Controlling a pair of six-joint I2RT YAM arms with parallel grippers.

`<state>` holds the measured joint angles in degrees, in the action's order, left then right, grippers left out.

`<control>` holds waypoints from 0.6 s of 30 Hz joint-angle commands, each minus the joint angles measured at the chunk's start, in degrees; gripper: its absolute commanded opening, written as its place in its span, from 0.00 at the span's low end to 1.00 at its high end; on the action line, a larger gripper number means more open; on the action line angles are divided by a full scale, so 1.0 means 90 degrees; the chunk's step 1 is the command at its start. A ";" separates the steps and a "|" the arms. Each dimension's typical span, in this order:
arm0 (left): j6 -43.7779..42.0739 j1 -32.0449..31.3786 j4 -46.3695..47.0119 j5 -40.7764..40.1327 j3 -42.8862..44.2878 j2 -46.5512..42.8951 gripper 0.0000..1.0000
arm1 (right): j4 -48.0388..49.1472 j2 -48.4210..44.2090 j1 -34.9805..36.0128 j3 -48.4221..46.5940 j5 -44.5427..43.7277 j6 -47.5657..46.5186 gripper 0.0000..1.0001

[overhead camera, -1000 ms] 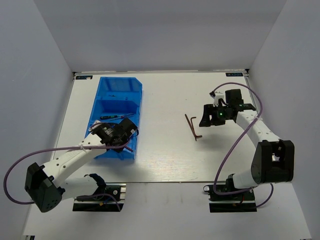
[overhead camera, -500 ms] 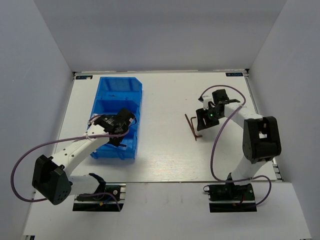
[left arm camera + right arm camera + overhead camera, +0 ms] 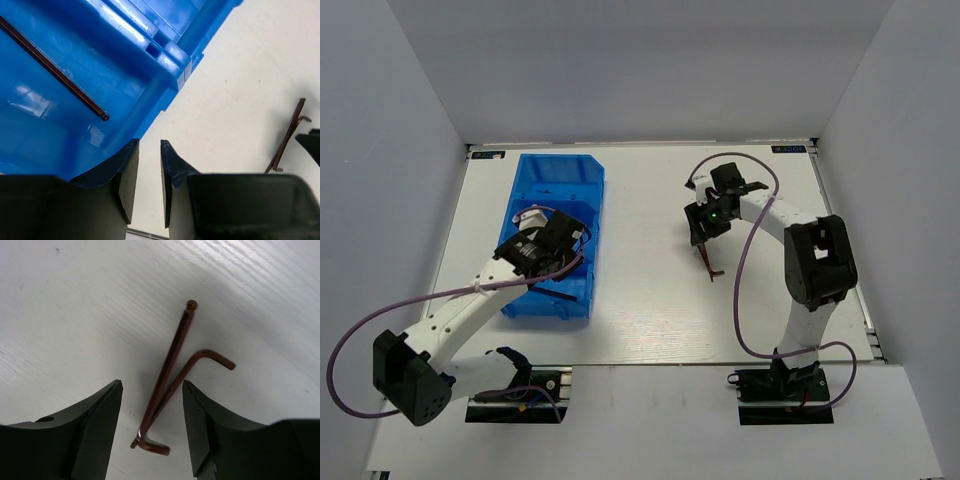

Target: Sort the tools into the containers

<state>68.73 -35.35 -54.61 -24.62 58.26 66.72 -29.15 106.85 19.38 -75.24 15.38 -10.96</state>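
Observation:
The blue bin (image 3: 556, 168) lies at the table's left. In the left wrist view a thin dark hex key (image 3: 55, 70) rests on the floor of a compartment of the bin (image 3: 167, 50). My left gripper (image 3: 563, 262) hovers over the bin's right wall, and the left gripper (image 3: 149, 146) has its jaws slightly apart with nothing between them. Two brown hex keys (image 3: 708, 262) lie crossed on the table right of centre. My right gripper (image 3: 703, 230) hangs open just above them. In the right wrist view the right gripper (image 3: 152, 386) straddles both hex keys (image 3: 170, 365).
The same two hex keys (image 3: 287, 135) show at the right edge of the left wrist view. White walls enclose the table on three sides. Purple cables loop from both arms.
The right arm swung left and now sits over the two hex keys. The left gripper shifted toward the far side over the bin.

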 commanded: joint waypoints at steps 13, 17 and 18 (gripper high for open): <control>-0.0576 -0.0007 0.0287 0.0538 -0.0292 -0.0440 0.36 | -0.0227 0.0794 0.0591 -0.0507 -0.1220 -0.0315 0.53; -0.0576 -0.0007 0.0286 0.0538 -0.0292 -0.0499 0.37 | -0.0453 0.0726 0.0620 -0.0012 -0.1337 -0.0441 0.40; -0.0576 -0.0007 0.0286 0.0538 -0.0292 -0.0499 0.37 | -0.0443 0.0619 0.0621 -0.0009 -0.1337 -0.0442 0.36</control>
<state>64.10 -35.35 -52.27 -20.10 55.81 64.18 -29.71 113.16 24.58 -77.95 5.37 -13.39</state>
